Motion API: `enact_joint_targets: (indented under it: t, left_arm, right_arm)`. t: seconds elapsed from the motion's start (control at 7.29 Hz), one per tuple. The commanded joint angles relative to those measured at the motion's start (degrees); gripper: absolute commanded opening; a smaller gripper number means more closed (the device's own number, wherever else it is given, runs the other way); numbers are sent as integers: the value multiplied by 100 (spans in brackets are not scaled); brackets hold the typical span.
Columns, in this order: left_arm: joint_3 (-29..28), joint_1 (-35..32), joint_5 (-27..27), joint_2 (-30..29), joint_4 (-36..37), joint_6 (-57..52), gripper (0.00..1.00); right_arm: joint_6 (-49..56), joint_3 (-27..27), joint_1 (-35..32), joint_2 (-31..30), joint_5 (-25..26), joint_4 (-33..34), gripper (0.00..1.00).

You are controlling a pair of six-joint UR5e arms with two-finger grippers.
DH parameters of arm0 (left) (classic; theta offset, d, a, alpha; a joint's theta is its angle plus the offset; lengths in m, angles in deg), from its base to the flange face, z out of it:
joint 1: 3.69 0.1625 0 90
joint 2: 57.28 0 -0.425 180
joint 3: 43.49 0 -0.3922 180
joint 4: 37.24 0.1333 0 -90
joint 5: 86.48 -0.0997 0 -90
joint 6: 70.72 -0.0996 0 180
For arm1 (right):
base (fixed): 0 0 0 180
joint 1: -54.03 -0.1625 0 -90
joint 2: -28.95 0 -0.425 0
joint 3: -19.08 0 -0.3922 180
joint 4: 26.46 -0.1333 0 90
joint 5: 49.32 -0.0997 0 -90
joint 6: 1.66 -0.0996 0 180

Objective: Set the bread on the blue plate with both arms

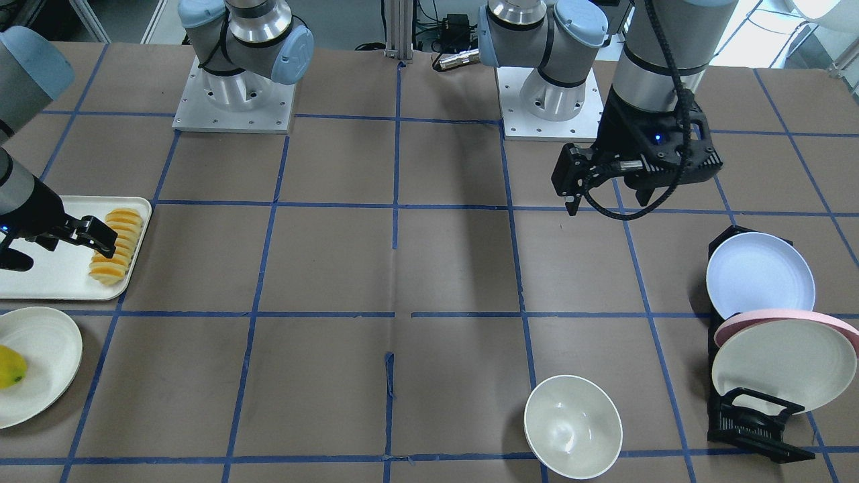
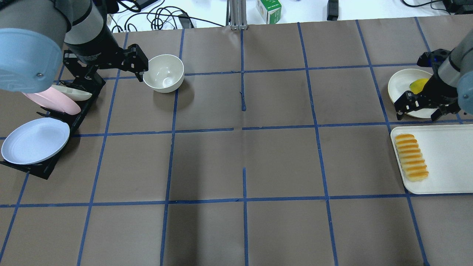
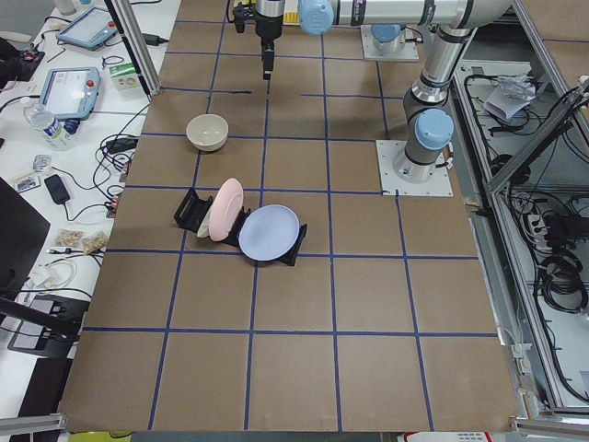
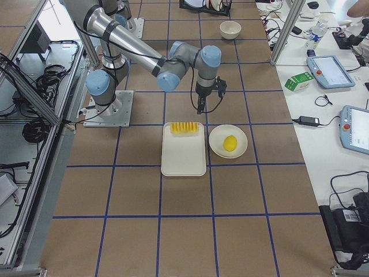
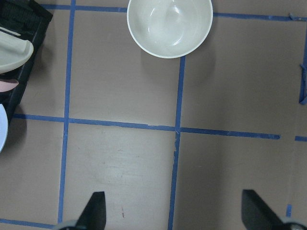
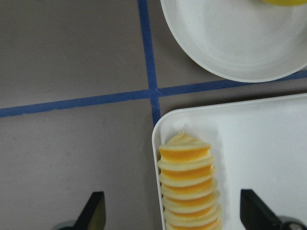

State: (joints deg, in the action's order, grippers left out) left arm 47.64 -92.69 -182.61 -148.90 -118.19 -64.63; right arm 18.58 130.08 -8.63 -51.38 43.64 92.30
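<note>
The bread lies along one edge of a white tray; it also shows in the overhead view and the right wrist view. My right gripper is open and empty, above the end of the bread by the tray's corner. The blue plate leans in the end slot of a black dish rack; it also shows in the overhead view. My left gripper is open and empty, raised over bare table between the rack and a cream bowl.
A pink-rimmed plate and a cream plate stand in the same rack. A cream plate holding a yellow fruit sits beside the tray. The bowl stands close to my left gripper.
</note>
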Motion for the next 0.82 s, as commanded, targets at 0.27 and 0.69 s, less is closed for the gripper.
enact_joint_targets:
  t: [0.27,0.69]
  left_arm:
    - [79,1862,-160,4,0,-116,100]
    - [150,3700,-169,-224,18,-467,100]
  right_arm:
    - [401,694,237,334,48,920,100]
    - [708,791,569,342,13,876,100]
